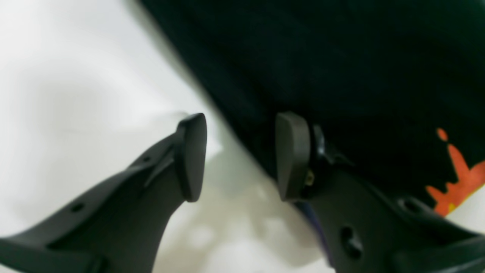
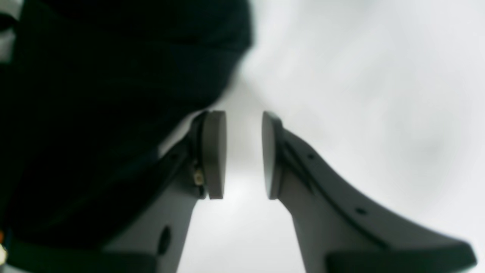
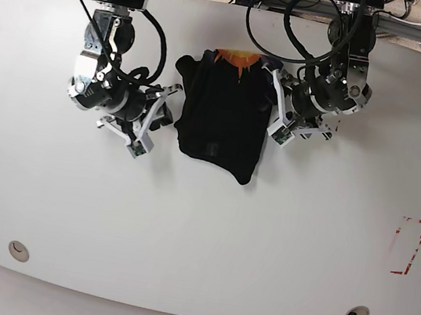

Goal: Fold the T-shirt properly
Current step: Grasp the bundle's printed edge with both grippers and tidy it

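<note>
Both wrist views are soft with blur; cloth texture and edges of the T-shirt [image 1: 341,68] do not resolve. In the left wrist view the orange print [image 1: 460,182] is cut by the right edge and partly hidden behind a finger [image 1: 290,155] of the left gripper [image 1: 240,157]. In the right wrist view the shirt runs off the top and left edges. In the base view the print is too small to read, and the lettering cannot be made out.

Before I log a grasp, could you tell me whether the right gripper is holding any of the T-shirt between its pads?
No. In the right wrist view the right gripper shows only white table between its parted pads, with the T-shirt off to one side.
</note>
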Robot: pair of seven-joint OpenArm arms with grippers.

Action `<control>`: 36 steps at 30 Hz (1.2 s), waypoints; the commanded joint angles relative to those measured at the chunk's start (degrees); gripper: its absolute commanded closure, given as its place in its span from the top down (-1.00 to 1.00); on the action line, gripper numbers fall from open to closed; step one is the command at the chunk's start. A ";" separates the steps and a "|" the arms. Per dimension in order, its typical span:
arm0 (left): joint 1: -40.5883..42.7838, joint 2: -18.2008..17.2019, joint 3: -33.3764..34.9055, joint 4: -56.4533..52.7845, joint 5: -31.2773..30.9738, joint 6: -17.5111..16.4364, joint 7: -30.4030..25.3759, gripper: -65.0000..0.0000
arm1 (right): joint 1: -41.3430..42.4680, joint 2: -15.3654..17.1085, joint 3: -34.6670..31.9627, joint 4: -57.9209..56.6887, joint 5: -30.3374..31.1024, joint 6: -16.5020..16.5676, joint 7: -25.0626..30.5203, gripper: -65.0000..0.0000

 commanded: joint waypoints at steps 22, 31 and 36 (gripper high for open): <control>-6.58 4.93 4.04 -1.69 -0.44 0.38 -1.87 -0.19 | -12.33 -8.95 9.91 18.46 23.13 0.14 -6.61 -0.53; -6.58 4.75 4.04 -5.12 -0.44 0.38 -1.87 -0.19 | -14.53 -11.06 1.65 17.49 15.92 0.14 -5.38 -0.53; -6.58 4.14 3.96 -7.41 -0.44 0.38 -2.49 -0.19 | -14.62 -11.33 -1.16 16.88 9.68 0.14 -2.83 -0.53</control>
